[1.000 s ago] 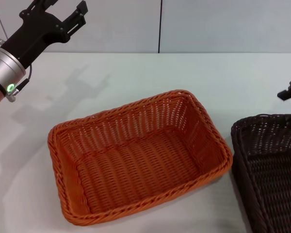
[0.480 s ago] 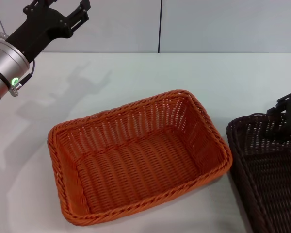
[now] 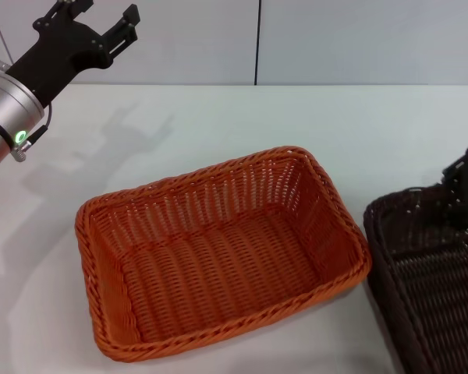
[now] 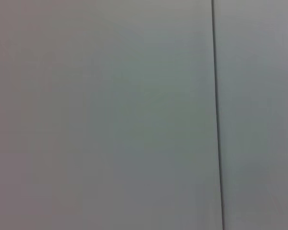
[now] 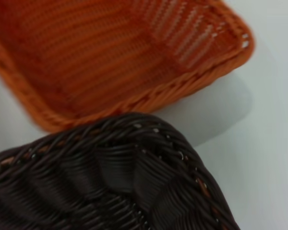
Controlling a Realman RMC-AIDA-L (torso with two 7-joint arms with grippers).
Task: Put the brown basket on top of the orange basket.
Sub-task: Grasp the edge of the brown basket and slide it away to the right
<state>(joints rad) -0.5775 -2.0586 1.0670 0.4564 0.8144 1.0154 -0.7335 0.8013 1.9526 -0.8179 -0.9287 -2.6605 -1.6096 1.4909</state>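
Orange basket (image 3: 222, 257) mid-worktop (image 3: 218, 125), empty; brown basket (image 3: 433, 273) at right edge, right gripper (image 3: 466, 187) at its far rim (fingers: cannot tell). Left gripper (image 3: 97, 23) parked far-left, fingers spread. Grasp step; next lift, carry over orange

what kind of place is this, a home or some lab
Probably a lab or test bench, not a home: a bare white table, a plain grey panelled wall, and only the orange basket and brown basket set out.
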